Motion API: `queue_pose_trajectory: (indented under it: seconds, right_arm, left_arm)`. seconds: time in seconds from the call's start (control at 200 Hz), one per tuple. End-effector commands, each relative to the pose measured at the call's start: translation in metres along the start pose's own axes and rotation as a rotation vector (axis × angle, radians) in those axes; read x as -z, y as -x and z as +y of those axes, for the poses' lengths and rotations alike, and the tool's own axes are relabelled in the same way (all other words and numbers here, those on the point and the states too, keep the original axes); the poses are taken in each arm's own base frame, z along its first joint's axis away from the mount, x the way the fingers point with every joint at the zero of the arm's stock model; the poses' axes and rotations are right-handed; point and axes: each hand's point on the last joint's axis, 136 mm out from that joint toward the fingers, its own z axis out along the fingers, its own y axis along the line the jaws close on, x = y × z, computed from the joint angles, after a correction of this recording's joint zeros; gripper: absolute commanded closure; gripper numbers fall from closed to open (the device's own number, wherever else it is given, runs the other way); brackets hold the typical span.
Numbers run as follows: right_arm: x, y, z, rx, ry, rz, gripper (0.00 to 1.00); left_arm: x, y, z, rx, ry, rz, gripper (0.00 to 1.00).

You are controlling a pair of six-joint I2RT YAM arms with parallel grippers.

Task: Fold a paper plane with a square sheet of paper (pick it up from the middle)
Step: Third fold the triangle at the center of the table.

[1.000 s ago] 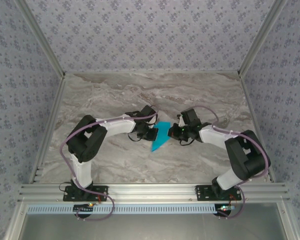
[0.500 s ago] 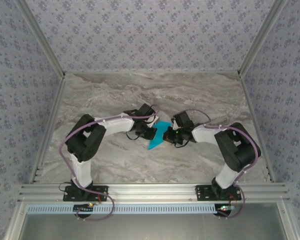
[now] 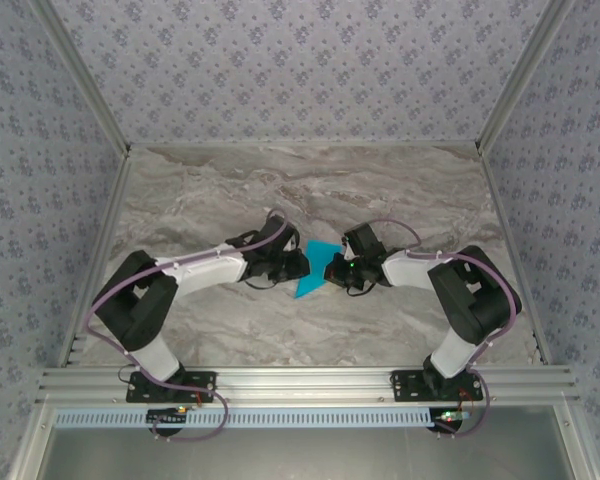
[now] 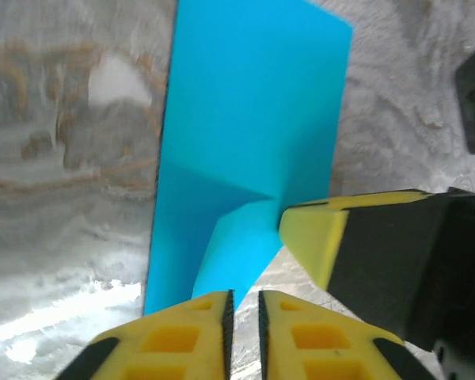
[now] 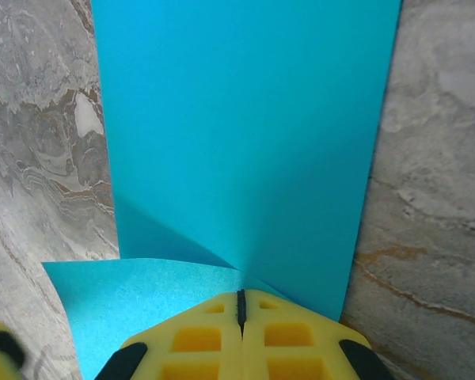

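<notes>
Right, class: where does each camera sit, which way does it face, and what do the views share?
Top external: above, behind the bases, looking down on the table; both arms, left gripper and right gripper meeting at the sheet of paper.
Left wrist: on the left arm, facing along its slightly parted fingers onto the sheet.
Right wrist: facing along its shut fingers, which pinch the sheet.
Shared: the sheet.
</notes>
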Motion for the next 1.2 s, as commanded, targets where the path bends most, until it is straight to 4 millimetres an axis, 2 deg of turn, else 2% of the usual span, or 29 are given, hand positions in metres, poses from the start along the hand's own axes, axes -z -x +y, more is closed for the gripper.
queue_pose_trajectory:
  seconds: [0.0,0.085,0.22,0.445,0.525,0.675,1.194]
  right_arm:
    - [-0.008,-0.019,-0.034,-0.055,-0.118,0.043,1.00]
    - [-0.009,-0.019,-0.035,-0.055,-0.121,0.046,1.00]
    - [-0.009,-0.020,-0.036,-0.058,-0.125,0.049,1.00]
    - [-0.009,-0.021,-0.037,-0.061,-0.132,0.052,1.00]
    - [-0.008,-0.021,-0.038,-0.062,-0.137,0.053,1.00]
    - [-0.008,-0.020,-0.041,-0.058,-0.153,0.049,1.00]
    - [-0.007,-0.023,-0.053,-0.067,-0.196,0.054,1.00]
  left_arm:
    - [0.002,0.002,-0.023,0.092,-0.094,-0.038,0.86]
    - [-0.006,-0.003,-0.016,0.104,-0.075,-0.024,0.88]
    - [-0.018,-0.012,-0.017,0.120,-0.093,0.008,0.90]
    - [-0.028,-0.018,-0.014,0.131,-0.084,0.038,0.91]
    - [-0.032,-0.024,-0.007,0.135,-0.064,0.051,0.91]
    - [-0.035,-0.032,0.009,0.128,-0.009,0.057,0.92]
    - [-0.037,-0.049,0.037,0.173,0.042,0.076,0.93]
